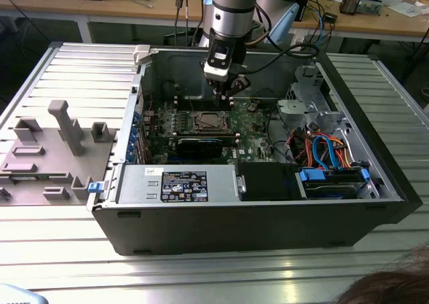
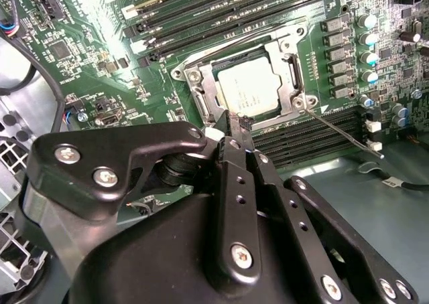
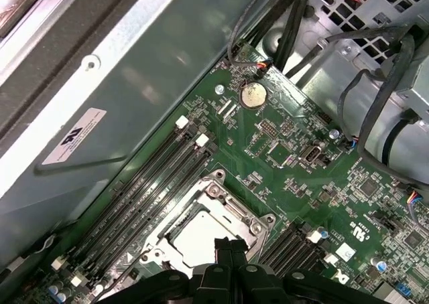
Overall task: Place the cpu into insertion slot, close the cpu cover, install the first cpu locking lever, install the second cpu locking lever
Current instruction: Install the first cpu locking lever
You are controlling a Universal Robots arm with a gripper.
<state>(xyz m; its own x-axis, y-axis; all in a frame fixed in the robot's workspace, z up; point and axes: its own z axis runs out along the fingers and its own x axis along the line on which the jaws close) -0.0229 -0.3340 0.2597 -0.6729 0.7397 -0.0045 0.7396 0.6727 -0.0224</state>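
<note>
Exterior view: the arm reaches down into the open computer case (image 1: 268, 230). The gripper (image 1: 231, 93) hangs over the green motherboard (image 1: 258, 126), near the socket (image 1: 208, 121), on the side of the case's far wall. A black graphics card (image 1: 201, 145) lies just beside the socket on the near side. The grey power supply (image 1: 177, 183) sits along the front wall, and the drive cage with coloured cables (image 1: 325, 150) is well apart on the exterior view's right. The case is open on top, so there is free room above the board.

Second wrist view, close up: the cpu (image 2: 251, 93) lies flat in the socket. The cover (image 2: 208, 83) is down around it as a frame, with the silver top showing through the window. A thin wire lever (image 2: 342, 133) slants out from one socket corner over the memory slots (image 2: 295, 140), away from the frame edge. The fingers (image 2: 234, 183) are together with nothing between them, tips right at the socket's rim. Touching or just above, cannot tell.

First wrist view: a coin battery (image 3: 253, 96) is on the board, and the case's inner wall (image 3: 134, 83) runs close along the far memory slots, so room is tight there.
</note>
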